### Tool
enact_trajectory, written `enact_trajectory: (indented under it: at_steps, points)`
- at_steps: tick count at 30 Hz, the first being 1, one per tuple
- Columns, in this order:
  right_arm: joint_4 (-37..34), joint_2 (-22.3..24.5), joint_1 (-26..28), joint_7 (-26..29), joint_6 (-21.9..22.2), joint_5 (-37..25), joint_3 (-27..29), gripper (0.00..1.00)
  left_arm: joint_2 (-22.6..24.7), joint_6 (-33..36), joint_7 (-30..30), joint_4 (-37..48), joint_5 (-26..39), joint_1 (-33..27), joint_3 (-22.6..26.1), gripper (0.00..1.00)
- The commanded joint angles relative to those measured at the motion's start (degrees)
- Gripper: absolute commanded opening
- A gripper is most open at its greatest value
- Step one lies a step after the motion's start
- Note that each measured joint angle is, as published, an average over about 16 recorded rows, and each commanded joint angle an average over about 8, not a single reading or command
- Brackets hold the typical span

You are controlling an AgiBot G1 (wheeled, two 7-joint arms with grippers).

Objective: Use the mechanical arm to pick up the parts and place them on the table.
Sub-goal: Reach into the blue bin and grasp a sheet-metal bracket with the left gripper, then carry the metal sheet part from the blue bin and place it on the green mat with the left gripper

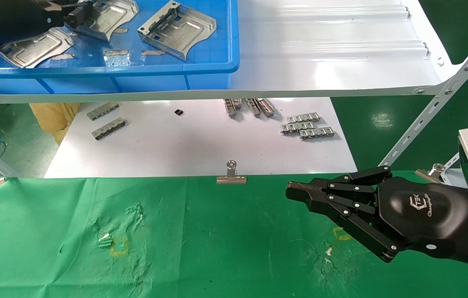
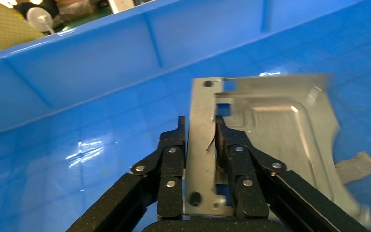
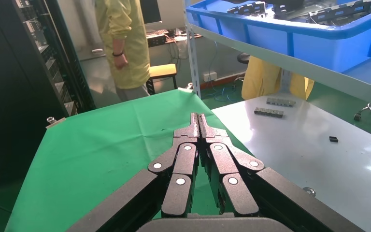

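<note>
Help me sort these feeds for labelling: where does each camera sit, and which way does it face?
Head view: on the head, looking down at the green cloth table, blue bin on the white shelf; both arms show.
Left wrist view: on the left wrist inside the blue bin, left gripper clamping a metal plate.
Right wrist view: on the right wrist above the table, right gripper shut and empty.
Shared: head and left wrist views both show the gripped plate.

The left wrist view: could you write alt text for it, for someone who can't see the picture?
A black robot hand pinches the folded edge of a silver sheet-metal part between its fingers, inside a blue plastic bin. The part's embossed plate spreads out beyond the fingers, above the bin's gridded floor.
</note>
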Motion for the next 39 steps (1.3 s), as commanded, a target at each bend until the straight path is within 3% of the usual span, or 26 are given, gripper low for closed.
enact_trajectory:
  at_steps: [1,14,22,27,39]
  points:
    - [0.00,0.00,0.00,0.00,0.00,0.00,0.00,0.00,0.26,-1.17,-0.01,0.11,0.02,0.12,0.01,0.00]
    - [0.00,0.00,0.00,0.00,0.00,0.00,0.00,0.00,0.09,-1.04,-0.02,-0.91,-1.78,-0.40,-1.24,0.00]
    - [0.00,0.00,0.00,0.00,0.00,0.00,0.00,0.00,-1.32,3.72,1.30,-2.88,-5.17,-0.72,-3.55,0.00]
    - [0.00,0.00,0.00,0.00,0.00,0.00,0.00,0.00,-3.29,11.80,3.41,-4.81,-7.53,-0.56,-5.04,0.00]
    - [0.00,0.00,0.00,0.00,0.00,0.00,0.00,0.00,-9.11,41.68,11.96,-9.40,-13.04,2.11,-7.79,0.00]
